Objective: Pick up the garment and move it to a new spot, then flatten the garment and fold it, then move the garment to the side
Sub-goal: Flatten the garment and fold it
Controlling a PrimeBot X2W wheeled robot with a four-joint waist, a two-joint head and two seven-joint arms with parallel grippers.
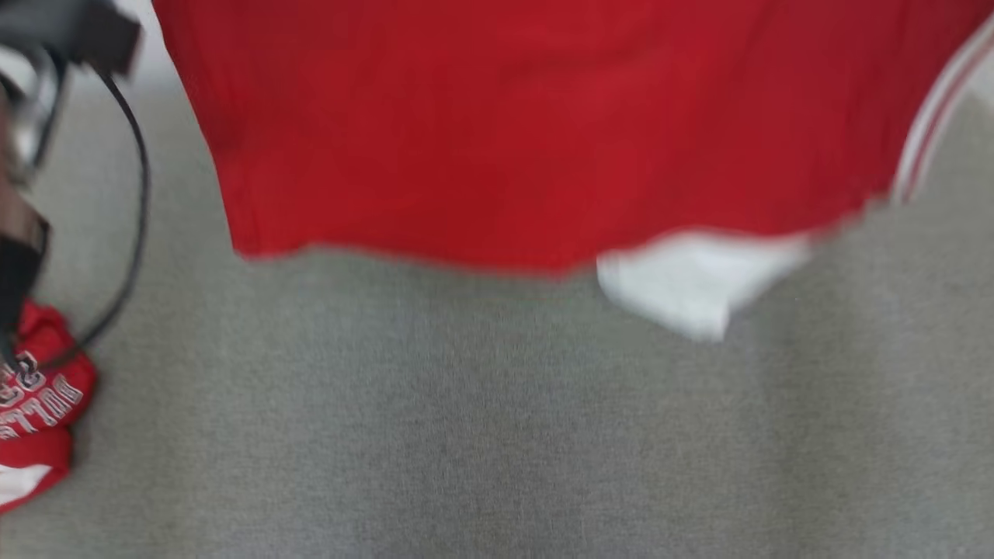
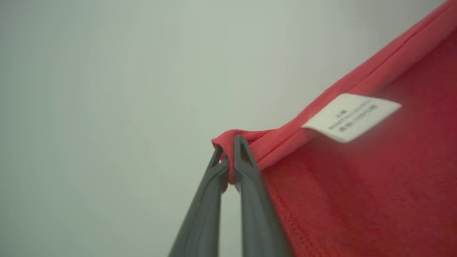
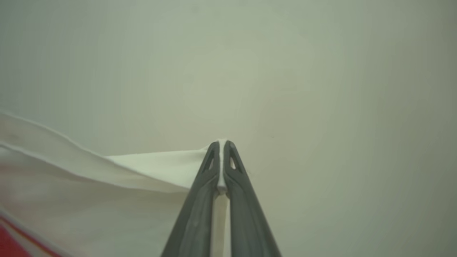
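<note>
A grey, cloth-like surface fills the head view from 3 round through 6 to 9 o'clock. Above it the red garment is spread wide from 10 to 2 o'clock, blurred. Its lower hem runs across the middle of the view, and it hides whatever lies behind it. Both wrist views show a plain, pale, featureless backdrop.

At 8 o'clock in the head view a crumpled red bundle with pale lettering lies on the surface; I cannot tell whether it is part of the same garment. A dark cable loops down to it from blurred dark hardware at 10 o'clock. A white panel hangs below the hem at 4 o'clock. In the left wrist view a white label sits at 2 o'clock, under the red hem.

The left gripper is clenched on a red hem corner. The right gripper is pinched tight on a white edge of the garment.
</note>
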